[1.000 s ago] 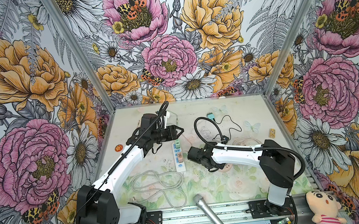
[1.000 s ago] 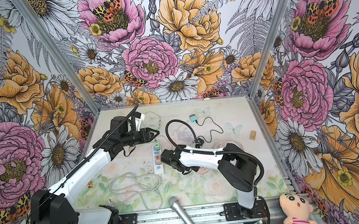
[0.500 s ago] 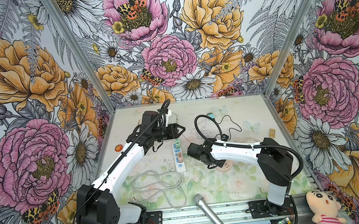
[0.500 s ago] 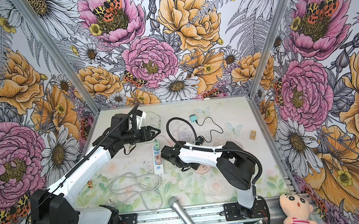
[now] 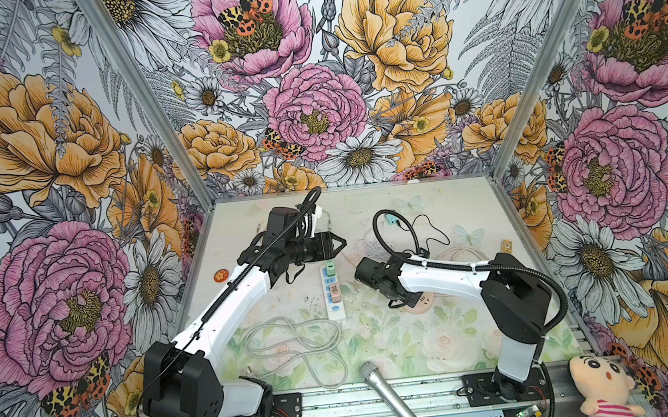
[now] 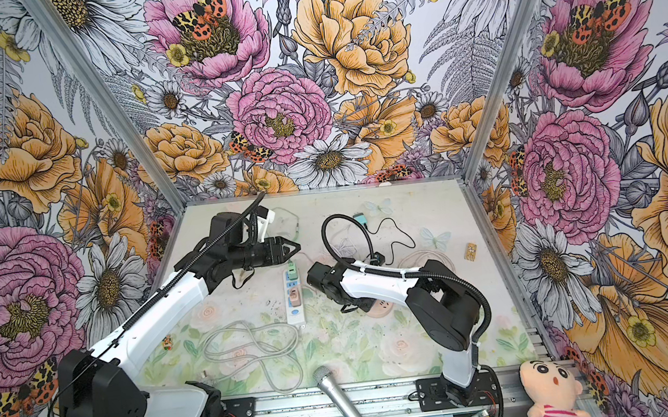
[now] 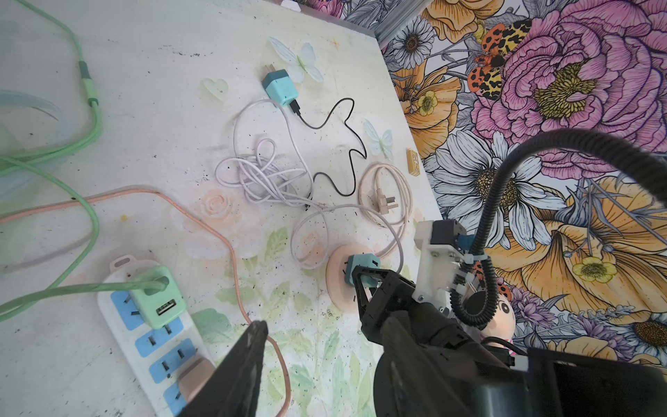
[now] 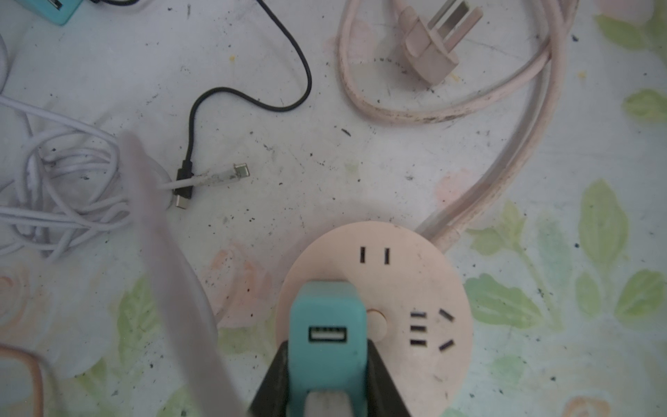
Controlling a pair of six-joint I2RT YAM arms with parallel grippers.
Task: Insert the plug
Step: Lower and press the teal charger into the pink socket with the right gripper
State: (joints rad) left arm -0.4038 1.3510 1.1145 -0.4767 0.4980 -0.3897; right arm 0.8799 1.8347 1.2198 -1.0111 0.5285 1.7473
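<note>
A teal USB charger plug (image 8: 326, 335) stands on the face of a round pink socket (image 8: 415, 289), and its prongs are hidden. My right gripper (image 8: 326, 348) is shut on the plug, one black finger on each side. In the left wrist view the same plug (image 7: 361, 260) rests on the socket (image 7: 337, 292). In both top views the right wrist (image 5: 376, 276) hides the plug, and only the socket's edge (image 5: 425, 302) shows. My left gripper (image 5: 338, 244) hangs open above the far end of the white power strip (image 5: 336, 309), holding nothing.
The strip (image 7: 119, 314) carries a green adapter (image 7: 155, 296) and a pink plug (image 5: 335, 291). A second teal charger (image 7: 279, 86), a white cable tangle (image 7: 260, 173) and a three-pin plug (image 8: 429, 61) lie behind. A grey cable (image 5: 290, 339) and a microphone (image 5: 387, 392) lie near the front.
The right arm has shifted slightly over the round socket, still gripping the plug. The left arm has barely moved.
</note>
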